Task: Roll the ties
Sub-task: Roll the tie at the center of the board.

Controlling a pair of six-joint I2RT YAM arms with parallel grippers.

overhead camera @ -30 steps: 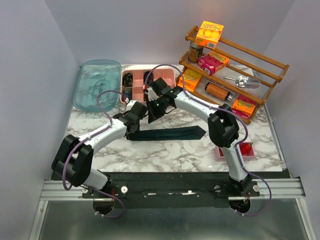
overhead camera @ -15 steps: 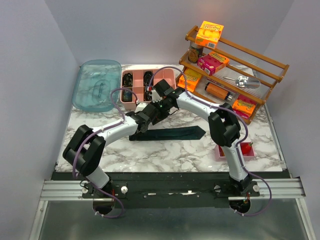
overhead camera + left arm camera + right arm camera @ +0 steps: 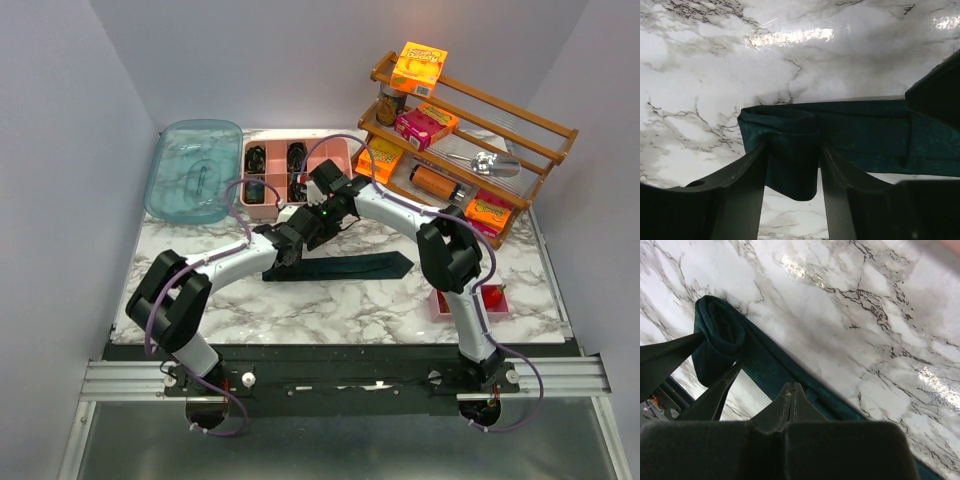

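Observation:
A dark teal tie (image 3: 360, 267) lies flat across the marble table, its wide pointed end to the right. Its left, narrow end is wound into a small loose roll (image 3: 790, 145). My left gripper (image 3: 792, 162) is half open around that roll, one finger on each side; in the top view it (image 3: 287, 250) sits at the tie's left end. My right gripper (image 3: 791, 386) is shut, with no fabric showing between its tips, and hovers right over the tie's flat strip (image 3: 767, 365) beside the roll (image 3: 720, 337). In the top view it (image 3: 313, 232) is just behind the left one.
A pink divided tray (image 3: 330, 152) with dark coils stands behind the grippers. A teal transparent lid (image 3: 195, 180) lies at the back left. A wooden rack (image 3: 470, 150) with boxes and cans fills the back right. A small pink dish (image 3: 490, 300) with a red thing sits at the right.
The left gripper has moved right, up to the right gripper. Little differs over the last half second.

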